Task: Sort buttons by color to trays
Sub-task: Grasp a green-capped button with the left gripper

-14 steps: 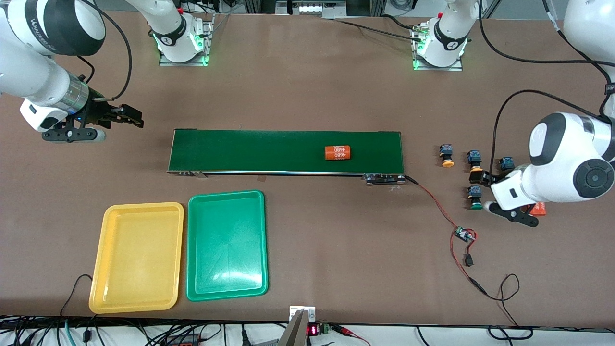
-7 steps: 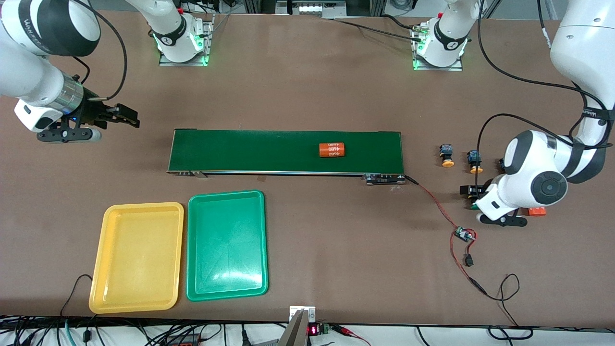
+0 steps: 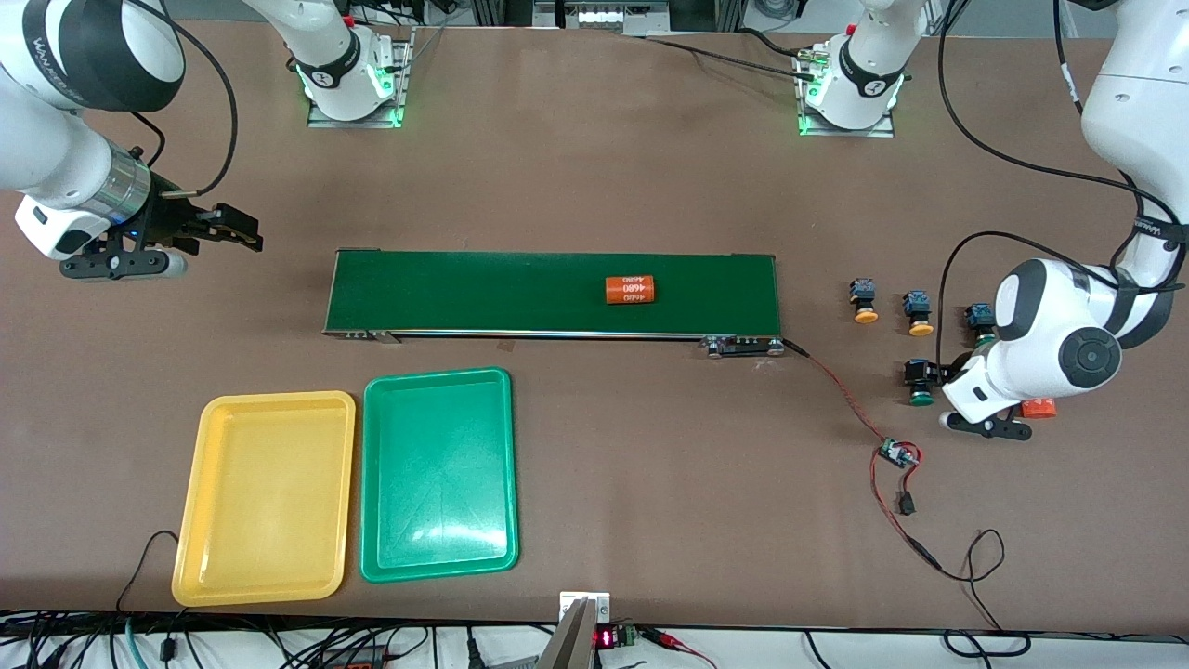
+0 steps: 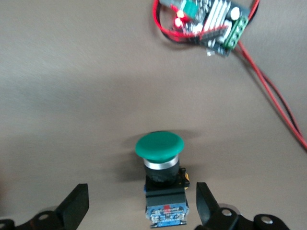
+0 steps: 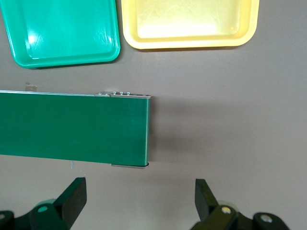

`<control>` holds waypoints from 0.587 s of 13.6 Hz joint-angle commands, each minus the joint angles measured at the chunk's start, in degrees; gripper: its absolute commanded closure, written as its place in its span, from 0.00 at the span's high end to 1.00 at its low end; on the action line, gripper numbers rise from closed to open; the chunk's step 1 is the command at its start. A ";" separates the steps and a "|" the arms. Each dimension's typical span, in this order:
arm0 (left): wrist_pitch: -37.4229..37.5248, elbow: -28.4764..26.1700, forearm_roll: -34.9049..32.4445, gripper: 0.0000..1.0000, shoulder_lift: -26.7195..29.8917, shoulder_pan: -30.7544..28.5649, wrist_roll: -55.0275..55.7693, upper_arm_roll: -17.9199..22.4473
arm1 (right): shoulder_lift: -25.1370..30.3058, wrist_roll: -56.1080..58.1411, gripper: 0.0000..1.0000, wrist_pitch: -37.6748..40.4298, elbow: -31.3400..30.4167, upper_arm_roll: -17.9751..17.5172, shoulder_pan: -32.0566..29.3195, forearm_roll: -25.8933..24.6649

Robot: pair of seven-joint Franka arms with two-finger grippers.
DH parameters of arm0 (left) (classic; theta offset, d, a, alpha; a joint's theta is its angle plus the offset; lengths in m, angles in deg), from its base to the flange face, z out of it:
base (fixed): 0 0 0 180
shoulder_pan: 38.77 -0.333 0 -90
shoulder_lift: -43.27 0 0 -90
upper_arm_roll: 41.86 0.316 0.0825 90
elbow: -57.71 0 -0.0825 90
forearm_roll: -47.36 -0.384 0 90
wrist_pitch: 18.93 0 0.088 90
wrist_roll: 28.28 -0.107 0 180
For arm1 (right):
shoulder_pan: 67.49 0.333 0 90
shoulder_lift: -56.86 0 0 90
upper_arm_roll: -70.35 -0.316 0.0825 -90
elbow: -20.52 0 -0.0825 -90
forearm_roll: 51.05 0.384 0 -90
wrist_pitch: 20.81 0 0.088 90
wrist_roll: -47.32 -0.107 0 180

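A green-capped button (image 3: 921, 399) lies on the table near the left arm's end. My left gripper (image 3: 927, 374) is low over it and open. In the left wrist view this button (image 4: 160, 146) has its boxy body between the gripper's (image 4: 140, 206) fingers, with a gap on each side. Two yellow buttons (image 3: 865, 299) (image 3: 920, 313) and a second green button (image 3: 978, 316), partly hidden by the arm, lie farther from the camera. The yellow tray (image 3: 265, 502) and the green tray (image 3: 437, 478) sit side by side near the front edge. My right gripper (image 3: 230, 229) hangs open over bare table.
A long dark-green conveyor belt (image 3: 483, 293) carries an orange "4680" cylinder (image 3: 631, 290). Another orange cylinder (image 3: 1040, 407) peeks out beside the left arm. A small circuit board (image 3: 897, 453) with red wires lies near the green button. The right wrist view shows the belt's end (image 5: 72, 127) and both trays.
My left gripper has come down around the green button. The orange cylinder on the belt has moved toward the right arm's end. The right gripper has drifted slightly away from the belt.
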 commanded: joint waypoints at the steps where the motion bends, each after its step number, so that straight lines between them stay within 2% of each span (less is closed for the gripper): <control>1: -1.44 -3.06 -1.11 0.94 1.11 -0.56 0.04 -1.30 | -0.69 0.86 1.00 1.23 1.46 -0.12 -0.12 0.21; 3: -1.53 -3.77 -1.11 0.87 1.11 -0.29 0.13 -1.39 | -0.69 0.95 1.00 1.23 1.46 -0.12 -0.39 0.30; 4: -1.36 -3.77 -1.11 0.75 1.11 -0.29 0.04 -1.31 | -0.69 0.86 1.00 1.23 1.37 -0.12 -0.30 0.30; 5: -0.92 -3.77 -1.11 0.54 1.29 -0.29 0.13 -1.31 | -0.69 0.86 1.00 1.23 1.45 -0.12 -0.30 0.30; 6: -0.66 -3.77 -1.02 0.40 1.55 -0.29 0.13 -1.31 | -0.69 0.86 1.00 1.23 1.37 -0.12 -0.30 0.30; 8: -0.13 -3.43 -1.02 0.15 1.99 -0.29 0.83 -1.31 | -0.60 0.86 1.00 1.41 1.37 -0.12 -0.30 0.30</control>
